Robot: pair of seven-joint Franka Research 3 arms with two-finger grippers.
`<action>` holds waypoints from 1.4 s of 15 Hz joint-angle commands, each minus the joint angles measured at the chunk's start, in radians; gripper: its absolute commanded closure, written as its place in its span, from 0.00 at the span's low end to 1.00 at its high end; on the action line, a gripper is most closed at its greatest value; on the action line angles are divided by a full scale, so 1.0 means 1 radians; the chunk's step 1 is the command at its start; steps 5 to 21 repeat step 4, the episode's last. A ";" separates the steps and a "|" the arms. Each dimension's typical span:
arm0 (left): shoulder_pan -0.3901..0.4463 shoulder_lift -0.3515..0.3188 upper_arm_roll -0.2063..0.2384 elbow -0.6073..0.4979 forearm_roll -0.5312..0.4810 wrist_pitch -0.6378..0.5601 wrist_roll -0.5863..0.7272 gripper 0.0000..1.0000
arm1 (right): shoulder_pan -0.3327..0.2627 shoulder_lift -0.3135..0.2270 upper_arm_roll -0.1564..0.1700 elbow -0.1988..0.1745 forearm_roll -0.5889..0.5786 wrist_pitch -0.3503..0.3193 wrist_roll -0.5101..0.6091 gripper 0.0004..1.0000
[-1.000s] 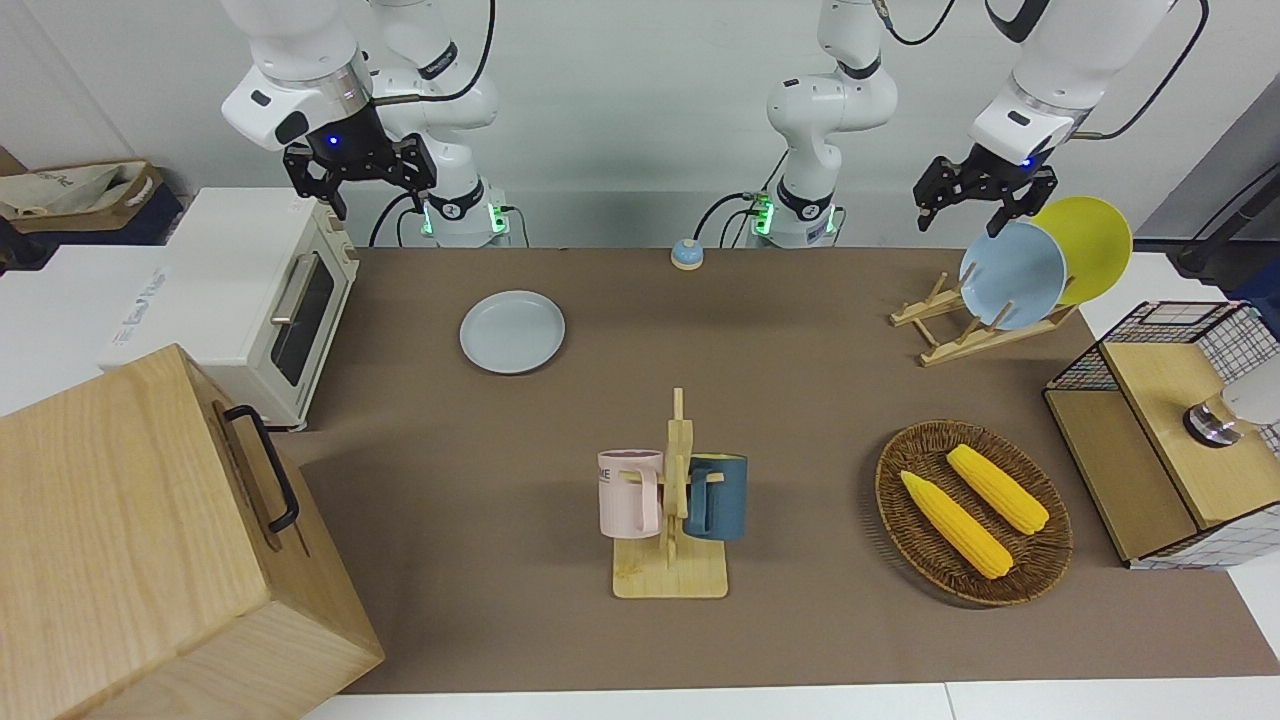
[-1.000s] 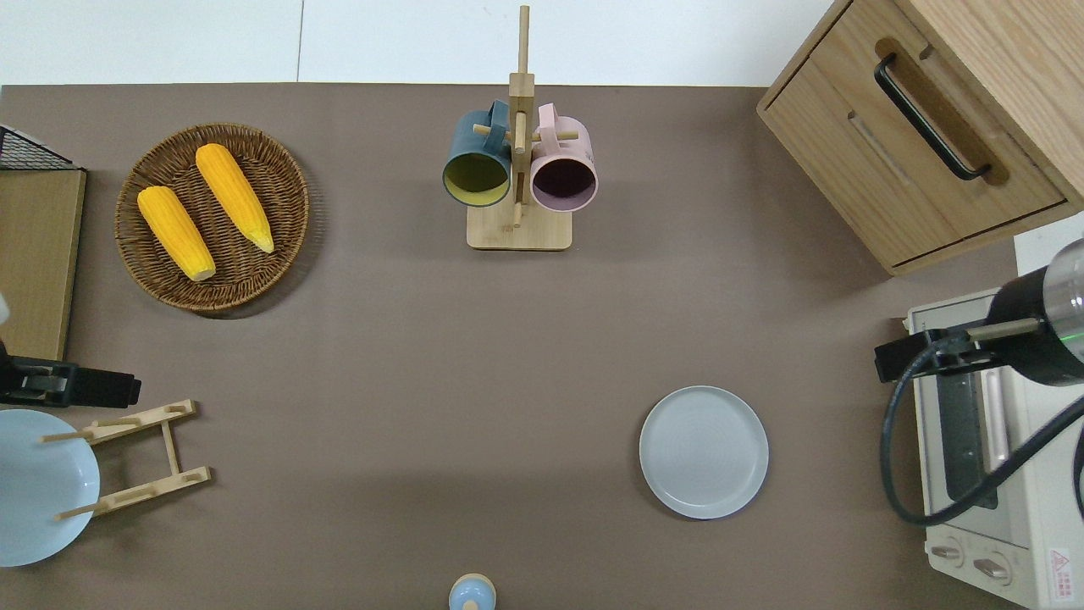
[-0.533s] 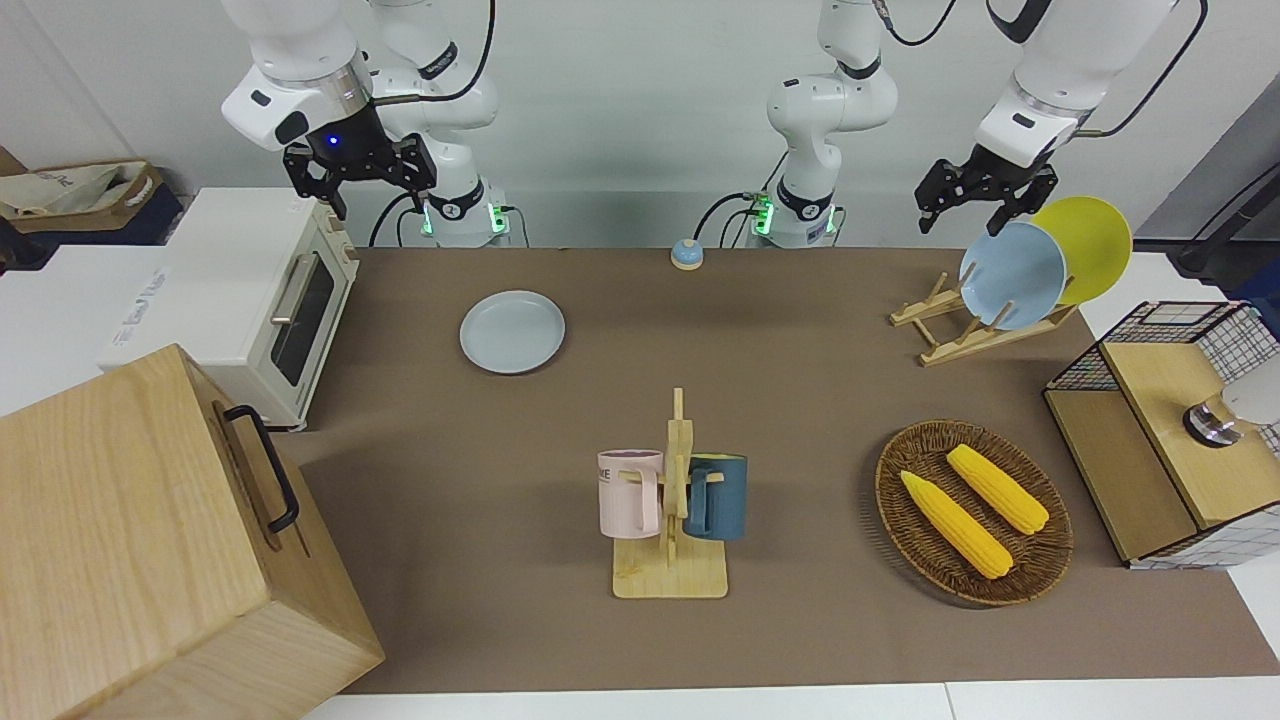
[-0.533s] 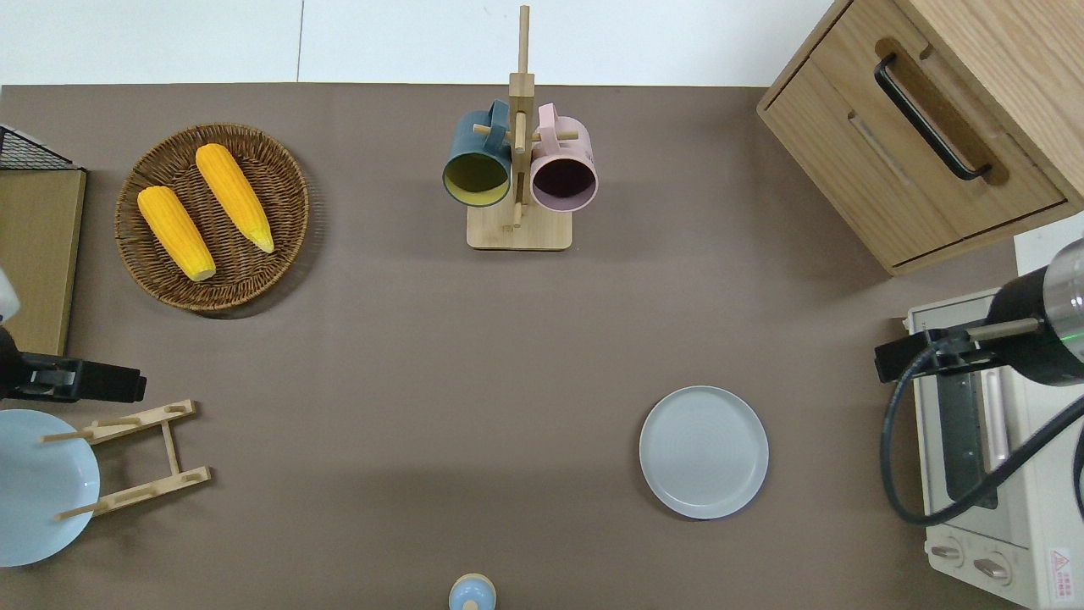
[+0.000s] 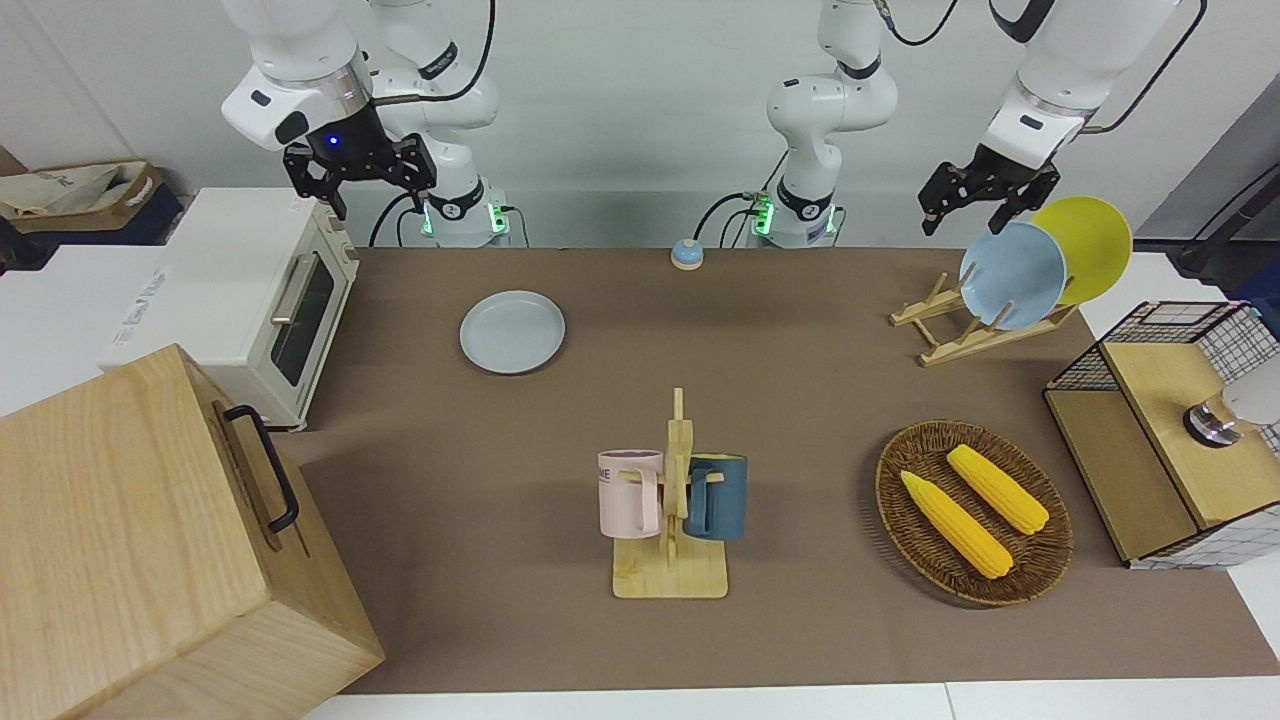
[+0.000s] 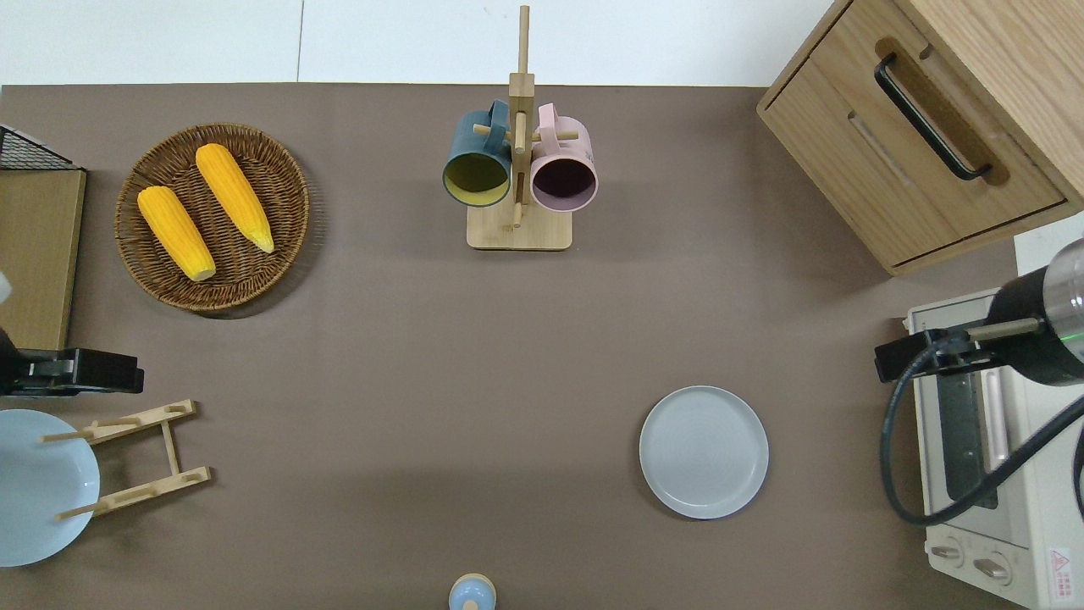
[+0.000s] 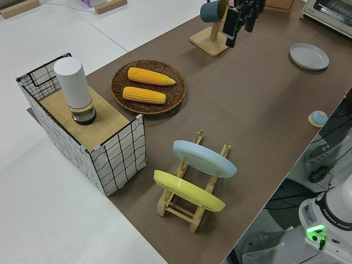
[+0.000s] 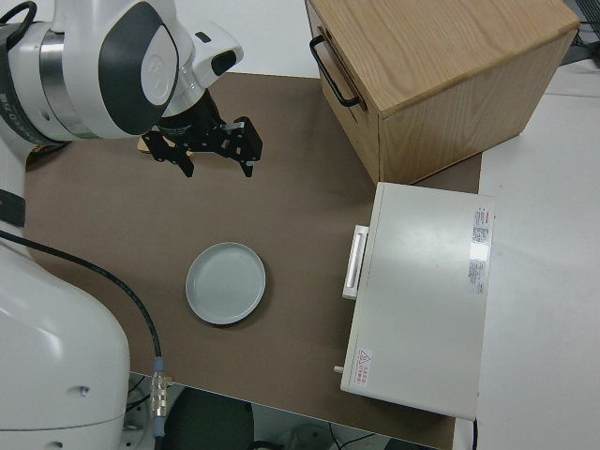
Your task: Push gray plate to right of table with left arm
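The round pale gray plate (image 6: 704, 451) lies flat on the brown-covered table (image 6: 406, 356), near the white toaster oven (image 6: 991, 449). My left gripper (image 5: 985, 196) hangs with released jaws over the wooden plate rack (image 6: 135, 457), well apart from that plate. My right arm is parked.

Pale gray plate (image 6: 704, 451), brown table (image 6: 381, 356).

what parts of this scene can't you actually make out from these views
- Sky-blue plate in the overhead view: cut off by the picture's edge.
- Yellow plate in the front view: partly hidden by the sky-blue plate standing against it in the rack.
- Toaster oven inside: the dark door glass shows nothing.
- Wooden cabinet in the front view: its lower corner runs out of frame.
- Lettering on the pink mug: too small to read.
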 commanded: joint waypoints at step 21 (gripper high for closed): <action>-0.003 -0.003 0.005 0.000 0.005 0.012 0.057 0.00 | -0.019 -0.002 0.016 0.009 0.004 -0.016 0.013 0.02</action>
